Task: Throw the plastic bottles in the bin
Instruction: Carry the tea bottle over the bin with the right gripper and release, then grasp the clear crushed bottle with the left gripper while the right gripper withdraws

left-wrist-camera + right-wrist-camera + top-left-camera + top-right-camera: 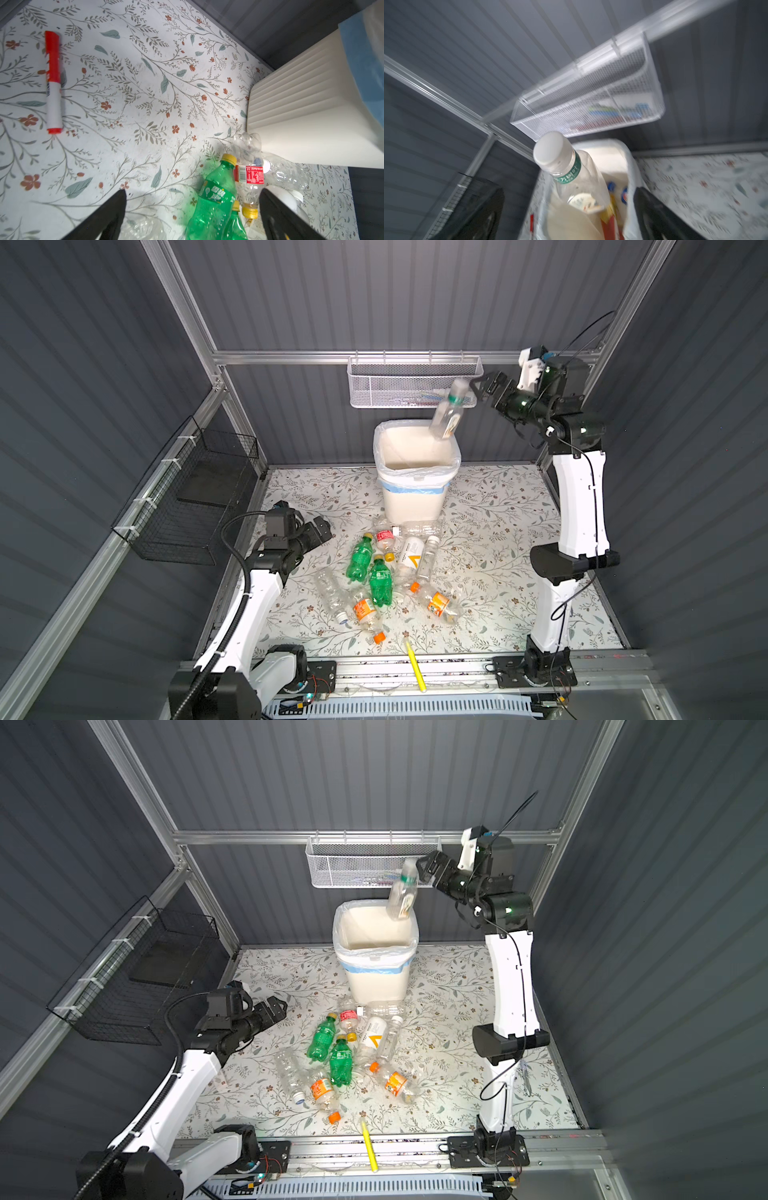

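Floral desk [498, 531] first: I see the plastic bottles [380, 580] heaped mid-desk, with my left hand [324, 529] spread wide just left of them. Farther back stands the bin [409, 497]. One clear bottle [446, 416] tilts above its rim, loose beside my wide-open right hand [477, 390].

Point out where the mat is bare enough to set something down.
Widest bare mat: between the bottle pile and the right arm. Also left of the bin, up to the red marker, and right of the yellow pen. Crowded in front of the bin.
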Action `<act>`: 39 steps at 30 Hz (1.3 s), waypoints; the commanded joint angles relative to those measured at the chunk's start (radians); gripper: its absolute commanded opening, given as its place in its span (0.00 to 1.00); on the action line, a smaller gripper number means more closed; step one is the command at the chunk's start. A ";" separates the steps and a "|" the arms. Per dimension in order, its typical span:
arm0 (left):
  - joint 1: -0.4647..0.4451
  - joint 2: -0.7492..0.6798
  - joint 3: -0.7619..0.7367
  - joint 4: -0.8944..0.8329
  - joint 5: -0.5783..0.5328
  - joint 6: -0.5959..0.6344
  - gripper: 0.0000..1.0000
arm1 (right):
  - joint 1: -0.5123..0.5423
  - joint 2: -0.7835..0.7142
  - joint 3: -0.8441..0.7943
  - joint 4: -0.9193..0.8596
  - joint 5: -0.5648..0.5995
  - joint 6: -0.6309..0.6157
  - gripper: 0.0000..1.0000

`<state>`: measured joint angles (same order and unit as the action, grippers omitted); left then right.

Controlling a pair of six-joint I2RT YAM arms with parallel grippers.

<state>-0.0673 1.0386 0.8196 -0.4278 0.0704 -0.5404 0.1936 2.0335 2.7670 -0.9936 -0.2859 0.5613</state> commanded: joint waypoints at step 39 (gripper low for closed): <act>-0.174 -0.026 -0.336 -0.130 0.069 -0.288 0.66 | -0.132 -0.754 -1.748 0.505 0.090 0.008 0.99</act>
<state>-0.2371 0.9932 0.4950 -0.5926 0.1562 -0.8242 0.0639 1.2766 1.0344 -0.5110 -0.1879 0.5571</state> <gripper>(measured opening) 0.671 0.990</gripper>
